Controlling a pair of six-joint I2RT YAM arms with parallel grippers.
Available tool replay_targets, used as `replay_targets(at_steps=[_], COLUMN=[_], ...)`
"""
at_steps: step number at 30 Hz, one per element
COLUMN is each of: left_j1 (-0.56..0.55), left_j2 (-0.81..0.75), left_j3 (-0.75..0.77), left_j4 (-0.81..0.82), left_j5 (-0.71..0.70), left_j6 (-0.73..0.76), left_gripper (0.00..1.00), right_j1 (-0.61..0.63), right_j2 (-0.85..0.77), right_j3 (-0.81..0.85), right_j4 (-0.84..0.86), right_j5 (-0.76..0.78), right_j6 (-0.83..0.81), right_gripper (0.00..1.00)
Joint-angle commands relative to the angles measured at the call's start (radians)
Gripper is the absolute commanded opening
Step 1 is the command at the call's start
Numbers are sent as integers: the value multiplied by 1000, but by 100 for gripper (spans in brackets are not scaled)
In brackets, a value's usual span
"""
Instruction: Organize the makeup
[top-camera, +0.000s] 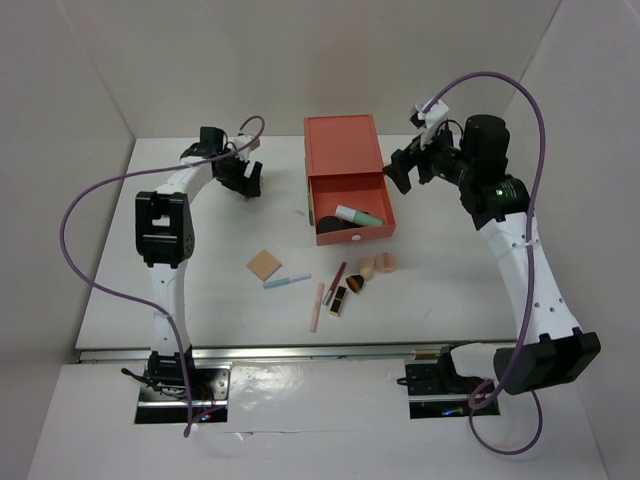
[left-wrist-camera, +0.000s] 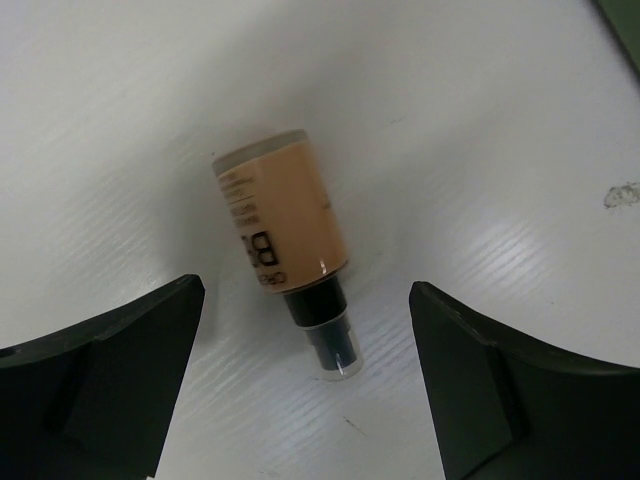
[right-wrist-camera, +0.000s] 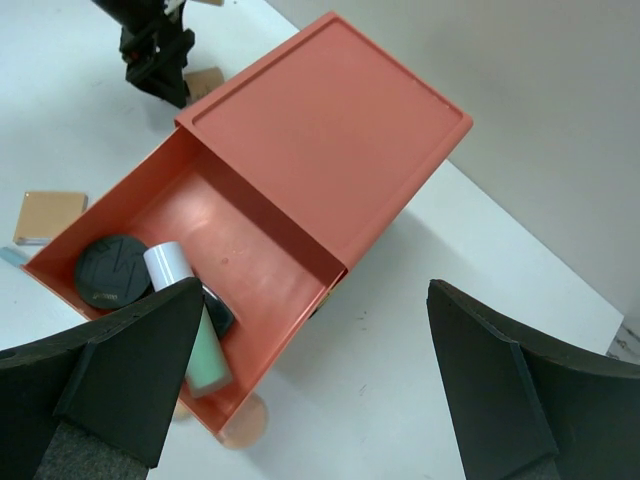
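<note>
A beige foundation bottle (left-wrist-camera: 282, 225) with a black cap lies on the table between the spread fingers of my open, empty left gripper (left-wrist-camera: 305, 290), which hovers left of the coral box (top-camera: 245, 180). My right gripper (top-camera: 405, 170) is open and empty, above the table by the drawer's right side (right-wrist-camera: 315, 290). The open coral drawer (top-camera: 385, 232) holds a mint tube (right-wrist-camera: 195, 335) and a black compact (right-wrist-camera: 112, 270). On the table lie a tan compact (top-camera: 265, 265), blue pencil (top-camera: 286, 281), pink pencil (top-camera: 317, 307), lipsticks (top-camera: 338, 298), brush (top-camera: 355, 284) and peach sponges (top-camera: 377, 265).
The coral drawer box (top-camera: 343, 148) stands at the back centre, its drawer pulled toward the arms. White walls close the table on the left, back and right. A metal rail runs along the near edge (top-camera: 300, 350).
</note>
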Motion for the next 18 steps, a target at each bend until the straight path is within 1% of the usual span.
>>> replay_targets(at_steps=[1,4,7,9,13,15,18], left_j1=[3,-11,-35,-69,-97,-109,-120], left_j2=[-10,13,41,56,77,99,120], left_j3=[-21,14,45,55,55,69,100], left_j4=[65,74,85,85,110,110,110], left_j5=[-82,-153,-193,-205,-233,-253,-265], left_j6=[-63,-115,-172,-172,-192,-201,-229], left_gripper=[94,90,90,90,90,88,82], right_j1=[-4,-4,-4,-4,-13,-13,-13], right_j2=[-53,-77,-96,-96,-114,-123,-133], right_j3=[-38,-72,-96,-96,-118,-141,-150], right_j4=[96,132,144,144,144,156,166], right_j5=[-8,-8,14,34,43,43,52], right_j6=[40,65,87,87,108,117,143], right_gripper=[100,100,100,100,100,100,100])
